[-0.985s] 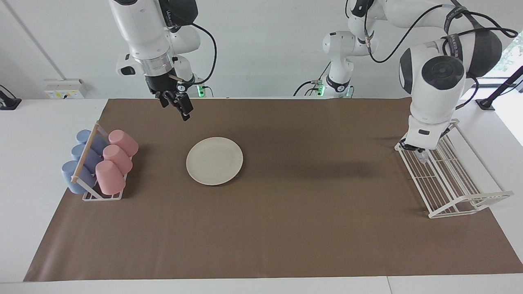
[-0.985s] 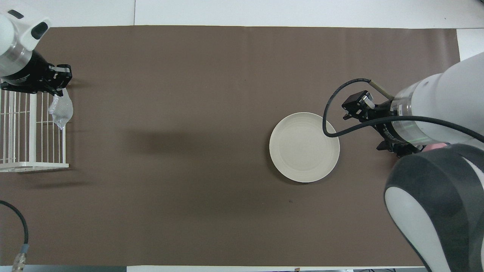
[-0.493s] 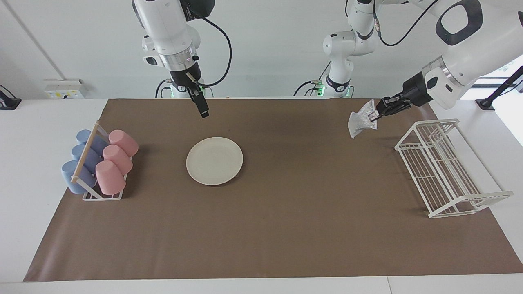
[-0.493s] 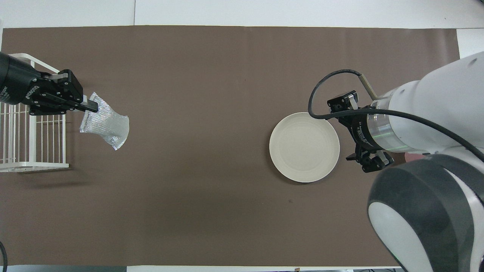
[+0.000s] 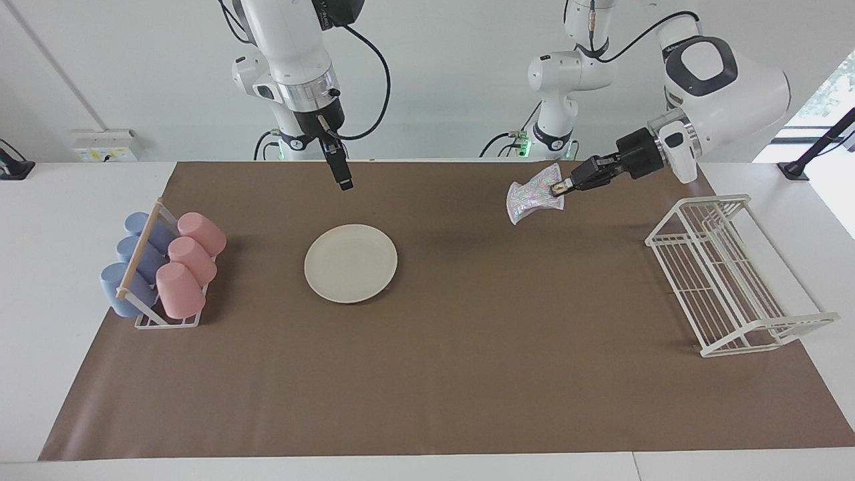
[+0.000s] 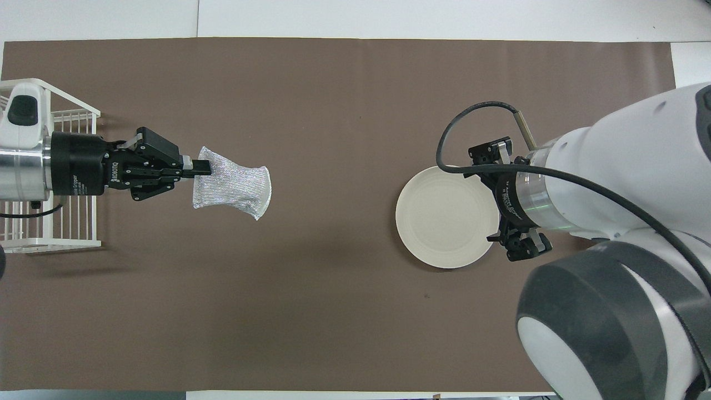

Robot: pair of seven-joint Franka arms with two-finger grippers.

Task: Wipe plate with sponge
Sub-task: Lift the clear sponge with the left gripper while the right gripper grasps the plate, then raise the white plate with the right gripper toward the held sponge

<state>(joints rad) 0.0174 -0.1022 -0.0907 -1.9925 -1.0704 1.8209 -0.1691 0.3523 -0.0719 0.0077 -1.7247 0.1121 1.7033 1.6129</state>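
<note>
While brown paper (image 5: pixel 434 374) covers the white surface (image 5: pixel 40 267) before a pale wall, the left tool (image 5: pixel 560 189) stays clamped on the sponge (image 5: pixel 531 195); the right tool (image 5: pixel 344 179), fingers apart, hangs near the plate (image 5: pixel 351 262).

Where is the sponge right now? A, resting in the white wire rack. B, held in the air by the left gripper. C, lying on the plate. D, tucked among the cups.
B: the left gripper is shut on one edge of the sponge, which hangs over bare brown mat, clear of the plate.
</note>
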